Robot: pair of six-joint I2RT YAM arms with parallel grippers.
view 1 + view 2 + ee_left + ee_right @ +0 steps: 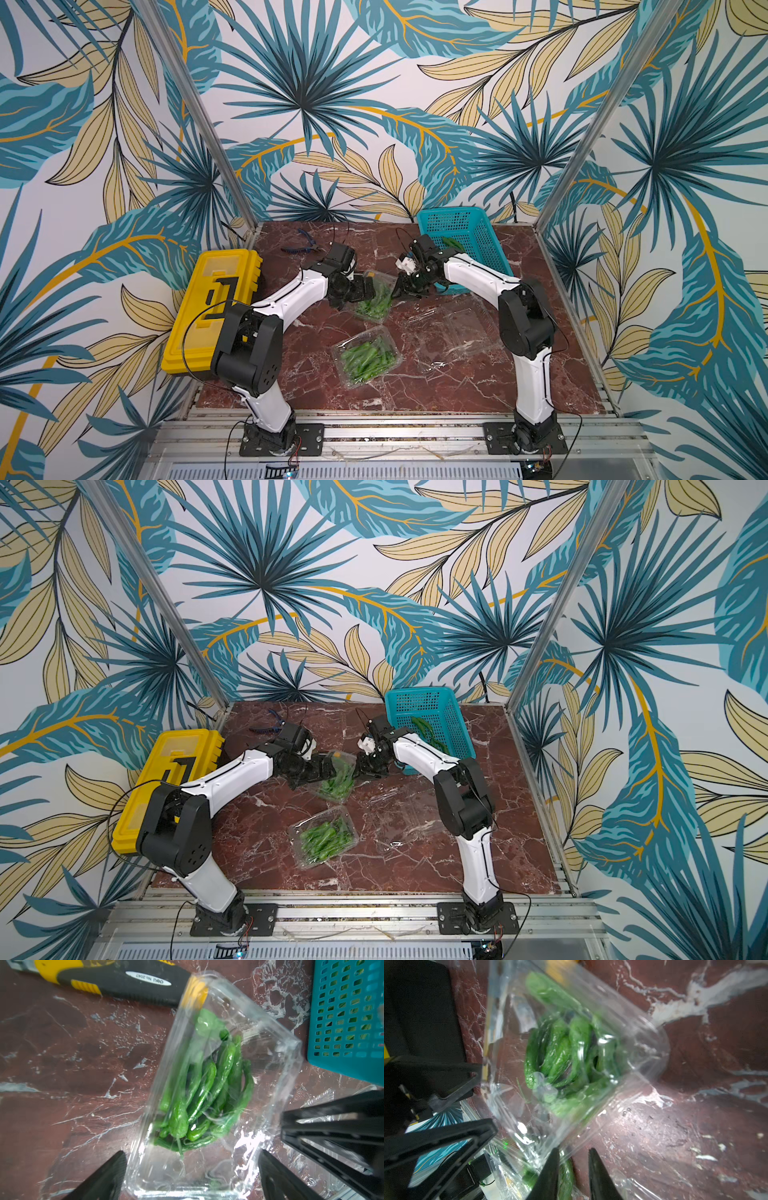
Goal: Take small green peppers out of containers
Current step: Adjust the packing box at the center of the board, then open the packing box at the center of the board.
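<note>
Glossy green skins show through thin clear plastic: the peppers (pixel 207 1088) lie in a tangled heap inside a clear box (pixel 380 281), which sits just below the middle of the frame in both top views, on the marbled table (pixel 415 386). I judge them light, slick and easily bruised. They are curved enough to hook one another, so each is best taken across its thick middle rather than by the wiry stem. Their box looks flimsy and springy. It would likely buckle under a hard squeeze and skate on the polished stone, so the stiffer rim or a short end is the place to hold it, and its lid appears closed over the heap. The left gripper (pixel 192 1152) stands wide open astride one short end, holding nothing. The right gripper (pixel 573 1150) has its jaws drawn nearly together at the adjoining long side, and I cannot tell whether the lip is pinched between them. Lower in the frame a second box (pixel 347 347) holds more peppers, with an empty box (pixel 457 328) to its right. A teal basket (pixel 451 212) holding a few peppers stands upper right of centre, a yellow toolbox (pixel 216 307) sits at the left, and pliers (pixel 301 245) lie upper left of centre. Only one piece of writing is legible: a white oval on the knife (pixel 124 982) beside the clear box reads "deli No.2047".
</note>
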